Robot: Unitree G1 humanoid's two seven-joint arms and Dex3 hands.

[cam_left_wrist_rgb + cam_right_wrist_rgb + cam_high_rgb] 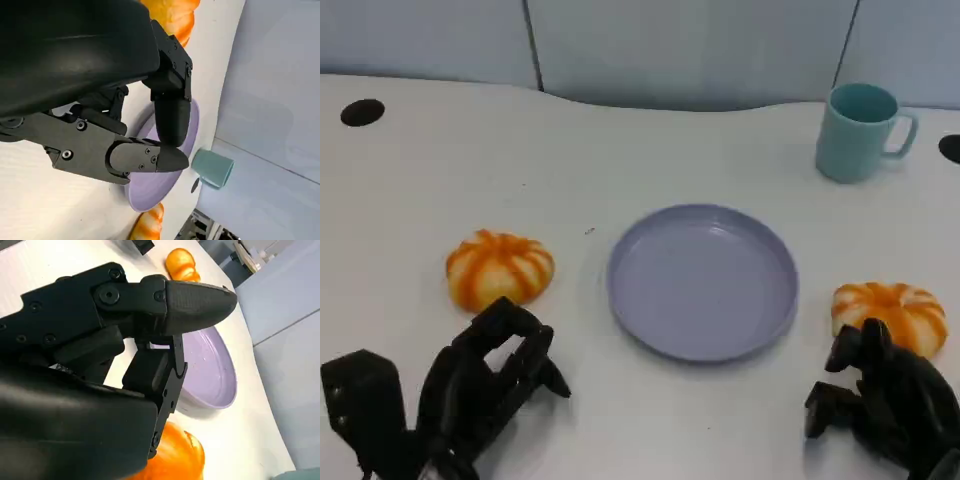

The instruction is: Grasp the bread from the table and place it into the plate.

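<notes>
Two orange, white-striped bread buns lie on the white table, one on each side of a lilac plate (703,225). The left bun (499,268) sits just beyond my left hand (485,385), whose fingers are closed and hold nothing. The right bun (890,313) lies right at the fingertips of my right hand (880,400), which holds nothing. In the left wrist view my left hand (100,100) reaches over the table with the left bun (172,15) beside it and the plate (150,197) beyond. In the right wrist view my right hand (100,365) hangs over the right bun (177,457), fingers closed.
A teal mug (860,130) stands at the back right, behind the plate. Dark round holes (362,112) mark the table's far corners. A grey wall panel runs along the far edge.
</notes>
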